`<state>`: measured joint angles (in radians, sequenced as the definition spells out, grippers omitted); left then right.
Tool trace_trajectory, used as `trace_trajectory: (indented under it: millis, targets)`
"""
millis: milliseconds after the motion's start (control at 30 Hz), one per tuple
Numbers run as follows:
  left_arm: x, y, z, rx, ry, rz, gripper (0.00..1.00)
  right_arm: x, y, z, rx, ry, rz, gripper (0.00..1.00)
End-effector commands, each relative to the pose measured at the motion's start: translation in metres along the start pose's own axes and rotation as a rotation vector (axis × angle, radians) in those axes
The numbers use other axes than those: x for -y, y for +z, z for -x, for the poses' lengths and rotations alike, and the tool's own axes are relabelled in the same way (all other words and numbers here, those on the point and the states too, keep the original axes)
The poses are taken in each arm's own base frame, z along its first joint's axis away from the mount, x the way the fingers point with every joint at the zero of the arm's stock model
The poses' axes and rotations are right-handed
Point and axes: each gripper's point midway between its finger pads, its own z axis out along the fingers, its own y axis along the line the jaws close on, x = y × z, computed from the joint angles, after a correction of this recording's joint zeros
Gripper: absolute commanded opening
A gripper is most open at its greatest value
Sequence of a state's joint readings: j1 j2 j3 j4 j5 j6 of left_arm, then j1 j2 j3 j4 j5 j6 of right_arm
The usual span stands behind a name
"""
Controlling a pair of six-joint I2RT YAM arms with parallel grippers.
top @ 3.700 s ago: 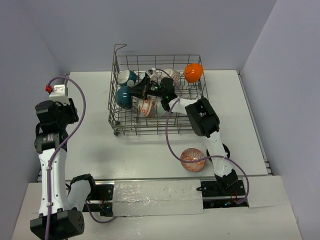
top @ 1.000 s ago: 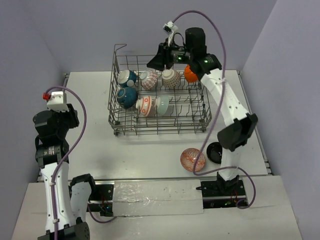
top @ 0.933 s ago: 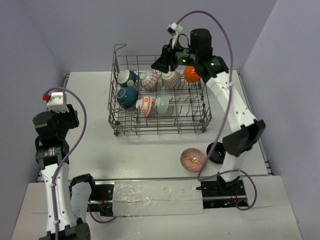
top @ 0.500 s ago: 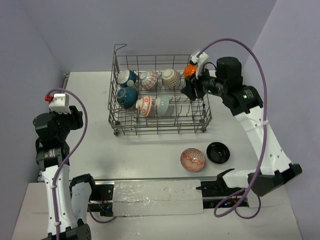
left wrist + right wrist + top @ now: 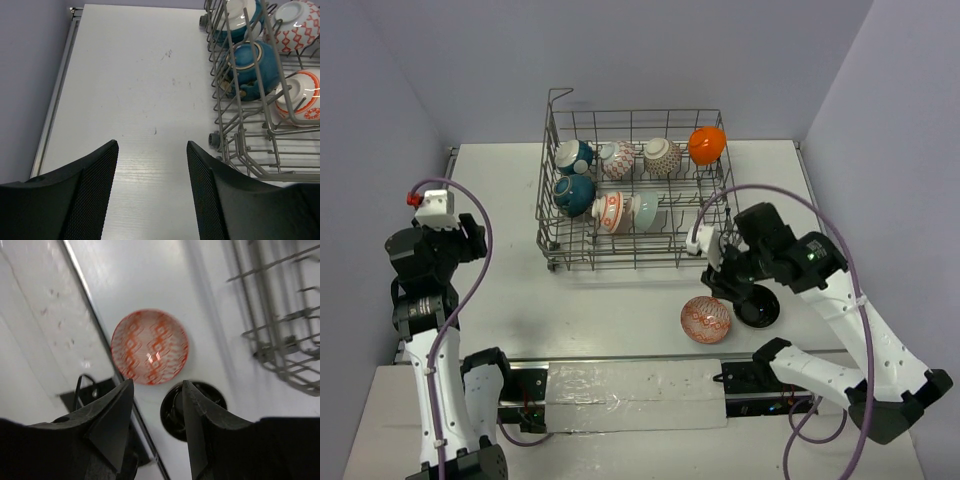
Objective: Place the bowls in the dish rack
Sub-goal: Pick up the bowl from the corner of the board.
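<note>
The right tool (image 5: 156, 386) hangs released and empty. Just past its tips a round red-patterned ceramic bowl (image 5: 150, 346) sits upright on the white tabletop (image 5: 150, 275), with a round black bowl (image 5: 192, 410) right beside it, under the tool. The grey wire dish rack (image 5: 640, 262), off to one side, holds the other bowls (image 5: 572, 192). The left tool (image 5: 151, 147), also released and empty, hovers over the tabletop with the rack at its right.

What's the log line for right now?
dish rack: seven bowls in | table: red-patterned bowl, black bowl not loaded | right tool: open, empty, above them | left tool: open, empty, left of rack
</note>
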<state>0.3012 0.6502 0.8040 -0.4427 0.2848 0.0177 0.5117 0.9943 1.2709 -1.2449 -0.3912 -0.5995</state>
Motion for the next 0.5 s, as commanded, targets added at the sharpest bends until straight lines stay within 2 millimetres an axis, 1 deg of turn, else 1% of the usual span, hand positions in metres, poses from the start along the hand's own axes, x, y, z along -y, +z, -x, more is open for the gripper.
trace_trajectory:
  millis: [0, 33, 67, 133, 167, 267, 367, 467]
  targets:
    - [-0.001, -0.002, -0.003, 0.002, -0.005, -0.010, 0.63, -0.014, 0.008, -0.040, -0.127, -0.097, 0.012, 0.52]
    - [0.002, -0.004, -0.005, 0.004, -0.010, -0.027, 0.64, -0.019, 0.014, -0.046, -0.146, -0.119, 0.032, 0.52]
    - [0.001, -0.005, -0.005, 0.007, -0.014, -0.029, 0.64, -0.024, 0.022, -0.059, -0.194, -0.124, 0.051, 0.51]
    - [-0.002, -0.009, -0.004, 0.018, -0.019, -0.016, 0.66, -0.031, 0.031, -0.068, -0.236, -0.126, 0.083, 0.51]
    - [-0.003, -0.009, -0.005, 0.017, -0.021, -0.010, 0.66, -0.040, 0.037, -0.074, -0.262, -0.150, 0.116, 0.51]
    - [-0.007, -0.010, -0.006, 0.018, -0.024, 0.006, 0.67, -0.053, 0.047, -0.082, -0.297, -0.187, 0.170, 0.51]
    - [-0.011, -0.010, -0.008, 0.018, -0.031, 0.015, 0.67, -0.060, 0.055, -0.084, -0.300, -0.204, 0.196, 0.51]
    - [-0.012, -0.011, -0.009, 0.024, -0.037, 0.016, 0.68, -0.073, 0.063, -0.081, -0.302, -0.227, 0.241, 0.51]
